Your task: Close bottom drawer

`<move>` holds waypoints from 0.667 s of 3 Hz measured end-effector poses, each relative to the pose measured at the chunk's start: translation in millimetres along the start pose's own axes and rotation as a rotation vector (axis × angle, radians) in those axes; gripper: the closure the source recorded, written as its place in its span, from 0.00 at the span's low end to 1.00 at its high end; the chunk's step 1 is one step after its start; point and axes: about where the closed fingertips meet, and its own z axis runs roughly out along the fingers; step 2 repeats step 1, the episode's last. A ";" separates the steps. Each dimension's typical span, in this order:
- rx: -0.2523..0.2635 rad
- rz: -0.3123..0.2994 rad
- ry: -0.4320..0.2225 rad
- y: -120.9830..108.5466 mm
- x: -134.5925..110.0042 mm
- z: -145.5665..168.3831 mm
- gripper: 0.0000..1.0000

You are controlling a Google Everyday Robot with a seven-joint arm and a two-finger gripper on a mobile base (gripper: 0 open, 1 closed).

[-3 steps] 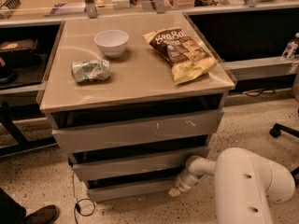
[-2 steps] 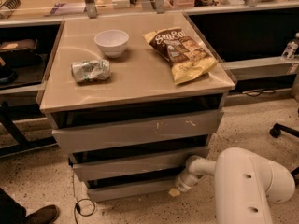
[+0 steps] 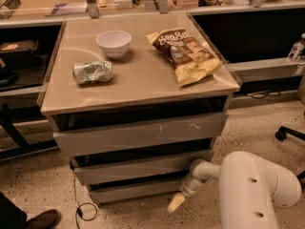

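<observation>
The bottom drawer (image 3: 133,190) is the lowest and narrowest grey front of the cabinet, plain and without a handle. It stands a little out from the cabinet. Above it are the mid-width drawer front (image 3: 138,168) and the widest front (image 3: 138,135) with white scratch marks. My gripper (image 3: 176,202) is at the end of the white arm (image 3: 252,190), low near the floor. It sits at the right end of the bottom drawer's front, touching or almost touching it.
On the cabinet top (image 3: 143,80) lie a white bowl (image 3: 114,43), a crushed can (image 3: 93,72) and a chip bag (image 3: 186,54). A cable (image 3: 78,209) lies on the floor at the left. A shoe (image 3: 40,219) is at bottom left, a chair base (image 3: 288,133) at right.
</observation>
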 end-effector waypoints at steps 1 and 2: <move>0.000 0.000 0.000 0.0 0.0 0.0 0.00; 0.000 0.000 0.000 0.0 0.0 0.0 0.00</move>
